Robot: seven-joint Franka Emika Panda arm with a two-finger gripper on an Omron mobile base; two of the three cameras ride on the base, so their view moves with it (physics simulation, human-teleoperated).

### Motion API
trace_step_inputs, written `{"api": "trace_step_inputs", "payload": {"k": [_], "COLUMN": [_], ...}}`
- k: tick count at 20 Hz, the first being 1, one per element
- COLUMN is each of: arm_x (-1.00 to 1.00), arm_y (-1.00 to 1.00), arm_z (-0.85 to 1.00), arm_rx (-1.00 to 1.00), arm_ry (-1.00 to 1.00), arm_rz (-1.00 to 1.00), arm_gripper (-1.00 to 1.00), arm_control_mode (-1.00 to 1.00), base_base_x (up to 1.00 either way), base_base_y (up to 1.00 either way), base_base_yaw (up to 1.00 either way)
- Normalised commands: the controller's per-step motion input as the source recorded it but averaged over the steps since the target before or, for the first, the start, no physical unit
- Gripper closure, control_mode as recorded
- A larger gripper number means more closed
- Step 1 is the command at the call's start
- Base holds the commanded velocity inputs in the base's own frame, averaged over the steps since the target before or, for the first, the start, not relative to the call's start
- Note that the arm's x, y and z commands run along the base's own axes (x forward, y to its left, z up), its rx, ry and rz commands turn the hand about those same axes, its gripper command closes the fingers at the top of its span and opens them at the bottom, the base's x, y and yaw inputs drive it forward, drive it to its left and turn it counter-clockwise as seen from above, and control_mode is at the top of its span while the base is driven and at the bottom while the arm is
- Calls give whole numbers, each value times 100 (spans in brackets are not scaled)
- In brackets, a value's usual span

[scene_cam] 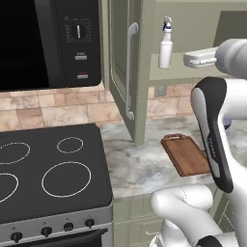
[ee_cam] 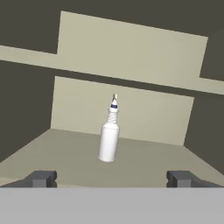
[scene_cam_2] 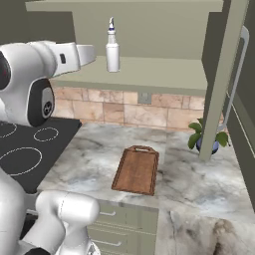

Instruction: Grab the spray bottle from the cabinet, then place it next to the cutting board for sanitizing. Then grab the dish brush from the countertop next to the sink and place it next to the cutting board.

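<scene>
The spray bottle (ee_cam: 109, 139) is seen upright on the shelf (scene_cam_2: 149, 72) of the open cabinet (scene_cam: 126, 72), ahead of the tool (ee_cam: 112, 178), whose jaws are spread wide and empty. The bottle should be centred between the fingers, and the body gripped below the nozzle, kept upright. The cutting board (scene_cam_2: 136, 170) lies on the bench (scene_cam_2: 189, 174) below. No writing can be read.

We see the spray bottle (scene_cam_2: 112, 51) upright on the shelf inside the open cabinet (scene_cam_2: 149, 74), above the countertop (scene_cam_2: 189, 179). The cutting board (scene_cam_2: 137, 170) lies flat on that countertop, below the shelf, between the stove (scene_cam: 48, 169) on its left and a potted plant (scene_cam_2: 206, 137) on its right.
</scene>
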Motion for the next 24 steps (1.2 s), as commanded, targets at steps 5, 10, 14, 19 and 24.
{"api": "trace_step_inputs", "payload": {"k": [5,10,14,19,24], "arm_x": [16,29,37,47,48], "arm_y": [0,0,0,0,0], "arm_z": [4,-2,-1,0,0], "arm_rx": [0,2,3,0,0], "arm_ry": [0,-11,-10,-2,0], "arm_rz": [0,0,0,0,0], "arm_gripper": [-100,-100,-100,-100,-100], "arm_control_mode": [-100,-100,-100,-100,-100], "base_base_x": [0,0,0,0,0], "base_base_y": [0,0,0,0,0], "base_base_yaw": [0,0,0,0,0]}}
